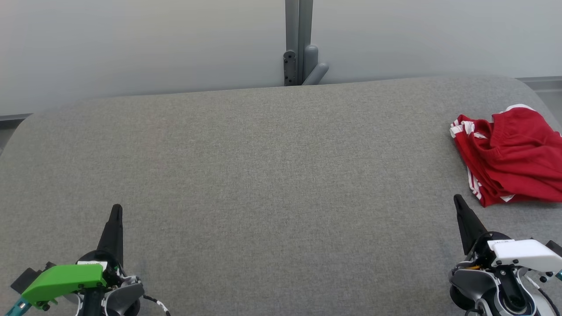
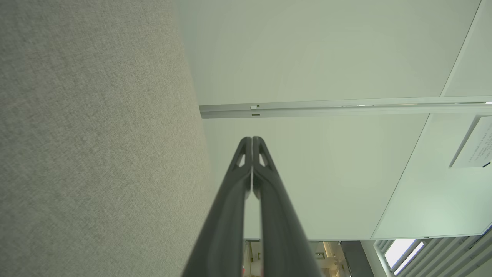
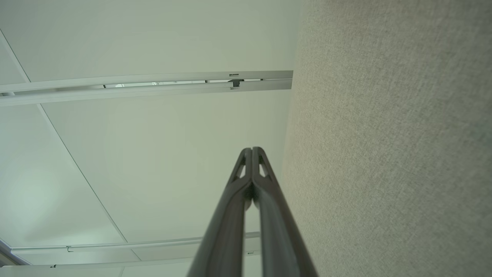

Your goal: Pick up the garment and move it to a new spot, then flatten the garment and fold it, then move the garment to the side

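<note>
At the lower left of the head view, the left gripper (image 1: 116,211) rests low over the grey fabric-covered counter (image 1: 272,175), its wrist capped by a bright green plastic cover (image 1: 63,281). Its two long dark fingers (image 2: 230,219) are pressed together at the tips, with nothing between them; the left wrist view shows them meeting in a thin seam against a pale panelled wall (image 2: 326,50), the grey cloth running along that view's left side. Behind the middle of the counter's far edge stands a grey vertical metal post (image 1: 298,39) against the pale wall. At the lower right sits the right gripper (image 1: 458,201), carrying a white plastic cover (image 1: 524,253) on its wrist. Its fingers (image 3: 277,227) are likewise closed tip to tip and hold nothing, as the right wrist view shows, with the cloth on that view's right. Farthest right, near the counter's right edge and beyond the right gripper, lies the red garment with white side stripes (image 1: 513,158), folded into a compact, slightly rumpled bundle. It lies flat on the cloth, near the right gripper's tips but apart from them.
</note>
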{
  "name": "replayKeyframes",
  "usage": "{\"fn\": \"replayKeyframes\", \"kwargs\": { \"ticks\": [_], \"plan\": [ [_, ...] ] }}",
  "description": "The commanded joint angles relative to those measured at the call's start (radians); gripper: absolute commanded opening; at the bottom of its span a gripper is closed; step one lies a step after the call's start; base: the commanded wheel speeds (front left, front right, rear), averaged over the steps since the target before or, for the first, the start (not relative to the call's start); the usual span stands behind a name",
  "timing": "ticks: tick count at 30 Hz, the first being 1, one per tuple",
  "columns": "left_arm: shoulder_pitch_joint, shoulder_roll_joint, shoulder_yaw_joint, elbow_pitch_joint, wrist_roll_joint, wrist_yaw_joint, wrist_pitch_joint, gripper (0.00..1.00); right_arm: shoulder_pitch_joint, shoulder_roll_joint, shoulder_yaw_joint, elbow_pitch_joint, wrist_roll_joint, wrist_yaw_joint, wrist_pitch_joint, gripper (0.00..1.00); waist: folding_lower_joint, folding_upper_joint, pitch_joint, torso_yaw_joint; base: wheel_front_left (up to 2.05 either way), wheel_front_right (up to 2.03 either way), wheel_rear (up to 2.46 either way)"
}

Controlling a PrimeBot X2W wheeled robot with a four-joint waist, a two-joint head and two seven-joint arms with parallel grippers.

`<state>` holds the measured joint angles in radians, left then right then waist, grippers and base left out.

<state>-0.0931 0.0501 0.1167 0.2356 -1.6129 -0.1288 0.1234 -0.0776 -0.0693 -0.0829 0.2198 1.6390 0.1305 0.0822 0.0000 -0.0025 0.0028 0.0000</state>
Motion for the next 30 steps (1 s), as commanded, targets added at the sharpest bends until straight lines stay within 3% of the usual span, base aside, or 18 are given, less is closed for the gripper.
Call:
{"fn": "replayKeyframes", "kwargs": {
  "ticks": [1, 30],
  "plan": [
    [-0.012, 0.0, 0.003, 0.001, -0.001, -0.006, 0.005, 0.0, -0.011, 0.001, -0.003, 0.001, -0.005, 0.0, 0.005, 0.0, 0.0, 0.0025, 0.0, 0.0, 0.0, 0.0, 0.0],
    [-0.012, 0.0, 0.003, 0.001, -0.001, -0.006, 0.004, 0.0, -0.012, 0.006, -0.011, 0.002, -0.012, 0.0, 0.012, 0.0, 0.0, 0.0025, 0.0, 0.0, 0.0, 0.0, 0.0]
  ]
}}
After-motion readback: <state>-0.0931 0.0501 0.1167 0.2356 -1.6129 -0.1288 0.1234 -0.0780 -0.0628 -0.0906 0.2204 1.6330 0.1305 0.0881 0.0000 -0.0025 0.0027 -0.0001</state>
